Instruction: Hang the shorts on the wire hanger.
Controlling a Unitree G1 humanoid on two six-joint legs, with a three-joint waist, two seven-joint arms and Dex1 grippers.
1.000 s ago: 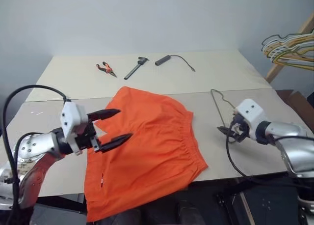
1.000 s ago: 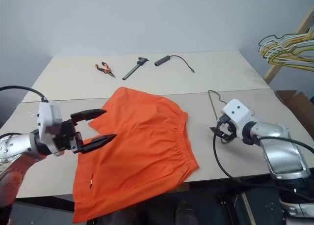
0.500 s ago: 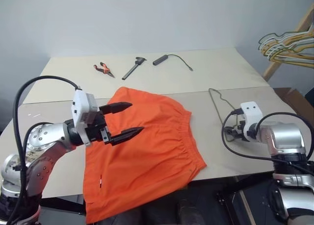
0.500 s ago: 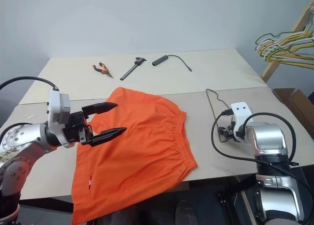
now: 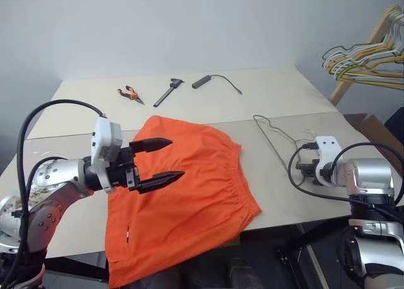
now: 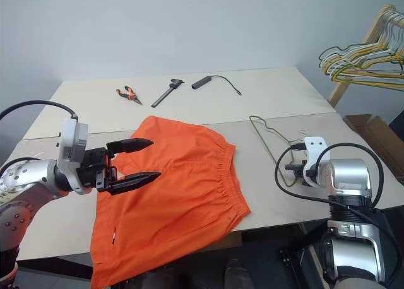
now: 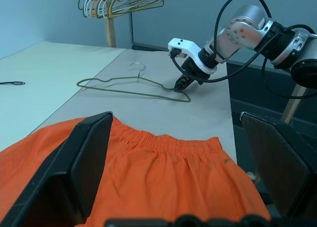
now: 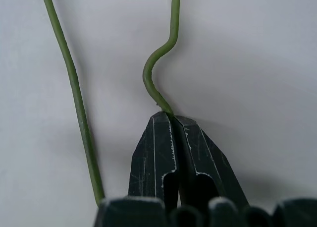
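Shorts [image 5: 183, 194] flat on bench [image 5: 265, 93], directly under left hand [image 5: 161, 159], fingers spread wide, nothing held. Right hand [image 7: 181, 84] pinched tight on wire hanger [image 7: 130, 82] corner; hanger extends away from its fingertips

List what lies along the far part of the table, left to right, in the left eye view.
Orange-handled pliers → black hand tool → black cable with a cylindrical end.
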